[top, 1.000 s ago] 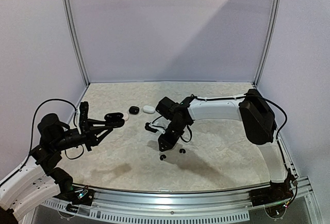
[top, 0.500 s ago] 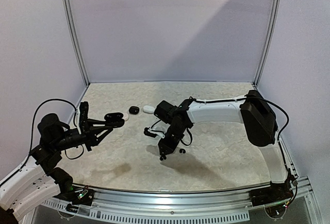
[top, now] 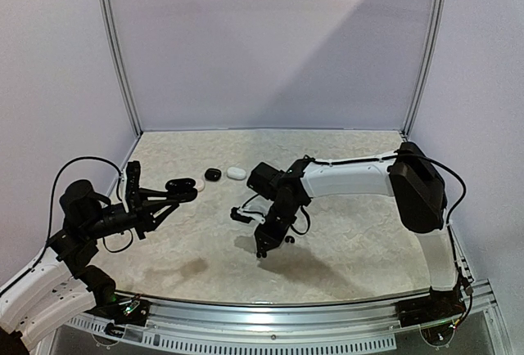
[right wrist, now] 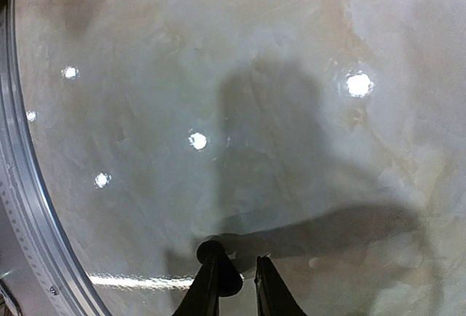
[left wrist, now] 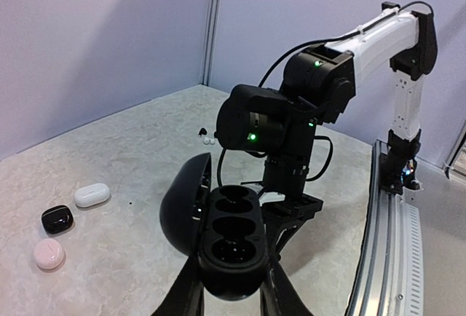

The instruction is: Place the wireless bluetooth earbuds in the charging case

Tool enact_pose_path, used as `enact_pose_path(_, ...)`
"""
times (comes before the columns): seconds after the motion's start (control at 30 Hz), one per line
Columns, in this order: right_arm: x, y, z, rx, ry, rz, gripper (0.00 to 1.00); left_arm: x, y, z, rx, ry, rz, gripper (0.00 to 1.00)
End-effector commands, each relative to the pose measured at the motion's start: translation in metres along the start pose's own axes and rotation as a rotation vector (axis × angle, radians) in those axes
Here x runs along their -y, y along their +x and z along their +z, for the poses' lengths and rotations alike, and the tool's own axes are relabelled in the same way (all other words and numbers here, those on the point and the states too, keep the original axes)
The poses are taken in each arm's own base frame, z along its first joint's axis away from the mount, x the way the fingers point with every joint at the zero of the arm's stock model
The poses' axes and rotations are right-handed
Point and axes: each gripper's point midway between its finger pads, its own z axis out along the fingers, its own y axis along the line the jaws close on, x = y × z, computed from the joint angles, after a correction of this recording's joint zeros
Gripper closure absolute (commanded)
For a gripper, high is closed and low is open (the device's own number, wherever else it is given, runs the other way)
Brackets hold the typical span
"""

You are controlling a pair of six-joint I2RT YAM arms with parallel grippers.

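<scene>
Shifted slightly toward the front edge over the last second, keeping the right claw [top: 262,249] just above the worktop [top: 352,240], jaws narrowed to a thin slit. Cannot tell whether gripping anything: from its own wrist, only a small black lump [right wrist: 217,258] at one fingertip. From above alone, one black earbud [top: 288,240] lying just beside that claw. Clamped tight in the left claw [left wrist: 231,290], raised off the surface: open black charging case [left wrist: 233,239], round sockets visible from the left wrist only. Farther back, white case [left wrist: 92,194], black case [left wrist: 57,218], pink case [left wrist: 49,253], close together. Pale marbled stone with glare spots; plain lilac walls [top: 270,44].
</scene>
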Motion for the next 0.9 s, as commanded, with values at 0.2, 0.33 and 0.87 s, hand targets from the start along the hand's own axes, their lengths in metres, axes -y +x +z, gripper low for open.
enact_pose_path(0.2, -0.025, 0.016, -0.006, -0.038, -0.066, -0.001, 0.93, -0.004, 0.002, -0.001, 0.005, -0.015, 0.013, 1.00)
enact_pose_path(0.33, -0.028, 0.013, -0.010, -0.025, -0.080, -0.009, 1.00, -0.003, 0.003, -0.001, 0.004, -0.010, 0.014, 1.00)
enact_pose_path(0.87, -0.045, -0.030, -0.080, 0.164, -0.025, -0.123, 1.00, 0.023, -0.014, -0.005, 0.023, 0.115, 0.092, 1.00)
